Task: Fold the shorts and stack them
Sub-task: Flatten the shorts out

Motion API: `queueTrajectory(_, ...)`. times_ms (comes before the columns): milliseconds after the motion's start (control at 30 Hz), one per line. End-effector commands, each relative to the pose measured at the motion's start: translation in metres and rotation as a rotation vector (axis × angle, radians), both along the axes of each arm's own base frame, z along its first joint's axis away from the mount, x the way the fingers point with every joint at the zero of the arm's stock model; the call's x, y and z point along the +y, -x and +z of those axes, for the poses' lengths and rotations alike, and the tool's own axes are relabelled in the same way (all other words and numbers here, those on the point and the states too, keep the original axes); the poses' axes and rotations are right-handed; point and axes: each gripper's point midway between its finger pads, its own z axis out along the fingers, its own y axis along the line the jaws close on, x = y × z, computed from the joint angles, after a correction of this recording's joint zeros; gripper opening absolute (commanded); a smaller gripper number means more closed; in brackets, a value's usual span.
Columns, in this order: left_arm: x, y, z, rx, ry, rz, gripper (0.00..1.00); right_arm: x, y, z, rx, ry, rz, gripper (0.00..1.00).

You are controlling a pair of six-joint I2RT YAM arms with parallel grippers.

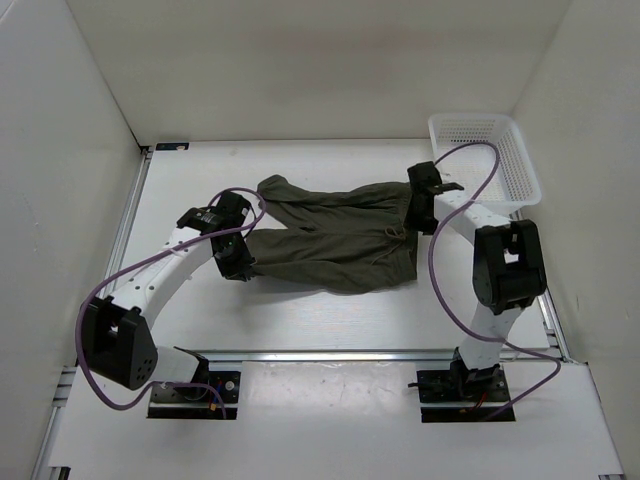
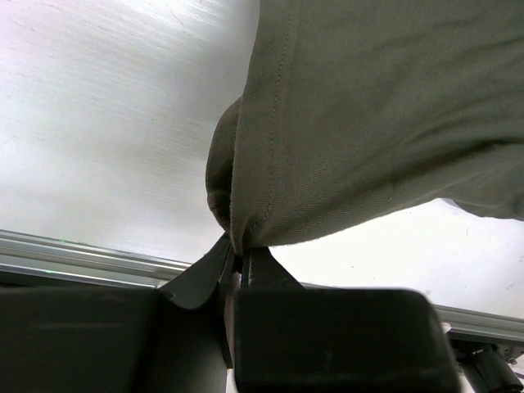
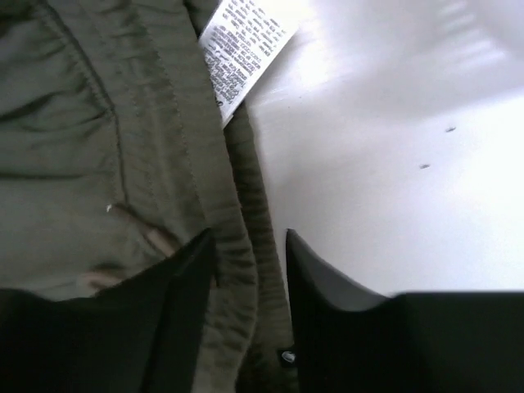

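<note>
The dark olive shorts (image 1: 330, 235) lie spread and wrinkled in the middle of the table, waistband to the right. My left gripper (image 1: 240, 268) is at their left end, shut on the hem of a leg; in the left wrist view the fabric (image 2: 368, 123) bunches into the pinched fingertips of that gripper (image 2: 239, 254). My right gripper (image 1: 418, 215) is over the waistband end. In the right wrist view its jaws stand apart around the ribbed waistband (image 3: 246, 270), this gripper (image 3: 250, 246) open, with a gap between the band and the right finger. A white care label (image 3: 241, 49) shows beside the waistband.
A white mesh basket (image 1: 485, 160) stands at the back right, just beyond the right arm. White walls close in the table on three sides. An aluminium rail (image 1: 330, 354) runs along the near edge in front of both arm bases.
</note>
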Motion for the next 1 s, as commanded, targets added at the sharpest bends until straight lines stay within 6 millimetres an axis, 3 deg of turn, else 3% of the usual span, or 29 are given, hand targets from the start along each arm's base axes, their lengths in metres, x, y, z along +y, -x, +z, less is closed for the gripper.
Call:
queueTrajectory(0,0.001,-0.004,0.019,-0.068,0.006,-0.008,0.11,-0.003,-0.008,0.059,-0.143,-0.026,-0.014,0.48)
queueTrajectory(133,-0.001,-0.005,0.024,-0.082,0.021,-0.01,0.11,-0.004,0.027,0.095,-0.194,-0.09,-0.03,0.64)
queueTrajectory(167,-0.001,-0.005,0.024,-0.082,0.018,-0.019,0.11,-0.004,0.041,0.086,-0.168,-0.102,-0.019,0.65)
queueTrajectory(233,-0.001,-0.005,0.026,-0.091,0.021,-0.019,0.11,0.003,0.063,0.087,-0.154,-0.173,-0.025,0.65)
queueTrajectory(267,0.0,-0.004,0.029,-0.099,0.025,-0.019,0.11,0.007,0.082,0.068,-0.096,-0.206,-0.017,0.7)
queueTrajectory(367,0.0,-0.004,0.031,-0.108,0.028,-0.019,0.11,0.037,0.11,0.056,-0.041,-0.404,0.01,0.74)
queueTrajectory(400,0.0,-0.004,0.031,-0.108,0.028,-0.019,0.11,0.041,0.127,0.038,0.011,-0.44,0.001,0.75)
queueTrajectory(433,0.0,-0.004,0.031,-0.108,0.028,-0.019,0.11,0.047,0.132,0.037,0.013,-0.484,0.002,0.75)
queueTrajectory(533,0.0,-0.004,0.033,-0.116,0.032,-0.019,0.11,0.056,0.143,0.026,0.018,-0.562,-0.019,0.75)
queueTrajectory(733,0.0,0.001,0.03,-0.105,0.033,-0.03,0.11,0.053,0.134,0.011,-0.012,-0.551,-0.06,0.6)
queueTrajectory(967,0.0,0.001,0.032,-0.114,0.037,-0.03,0.11,0.051,0.131,-0.015,-0.007,-0.558,-0.131,0.55)
